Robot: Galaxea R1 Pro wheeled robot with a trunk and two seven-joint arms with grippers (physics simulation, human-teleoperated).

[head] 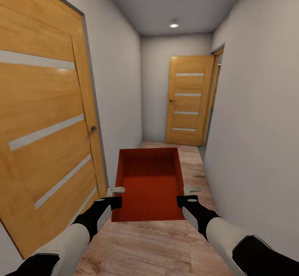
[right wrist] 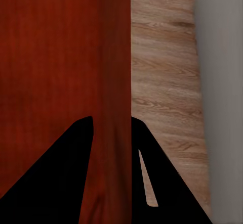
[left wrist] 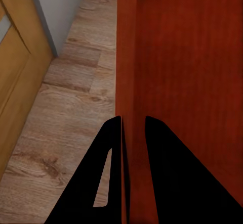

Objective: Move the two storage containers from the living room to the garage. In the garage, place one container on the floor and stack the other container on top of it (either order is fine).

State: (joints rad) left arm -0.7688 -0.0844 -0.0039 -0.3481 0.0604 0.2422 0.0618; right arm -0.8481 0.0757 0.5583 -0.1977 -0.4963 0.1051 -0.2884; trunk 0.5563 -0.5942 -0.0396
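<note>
- Storage container (head: 150, 182): I hold one orange-red, open-top bin out ahead of me at mid-height in a narrow corridor, its long axis pointing down the hall, above the wood-plank floor (head: 166, 242). I see one bin; whether a second is nested inside I cannot tell.
- Left gripper (left wrist: 132, 133): its two dark fingers are clamped over the bin's left wall near the end closest to me, one finger inside and one outside.
- Right gripper (right wrist: 112, 125): likewise pinched across the right wall, one finger on each face of the thin panel.
- Handling, as I judge it: the walls look thin and the bin empty, so it should be light but somewhat flexible; the fine ribbing may give the pads a little purchase. Opposed rim grips on the two long walls keep it level; squeezing inward could bow the sides.
- Surroundings: a wooden door (head: 45, 114) stands close on my left, a second door (head: 189, 100) sits at the corridor's far end beside an opening on the right, and plain walls (head: 253, 122) leave modest clearance either side of the bin.
</note>
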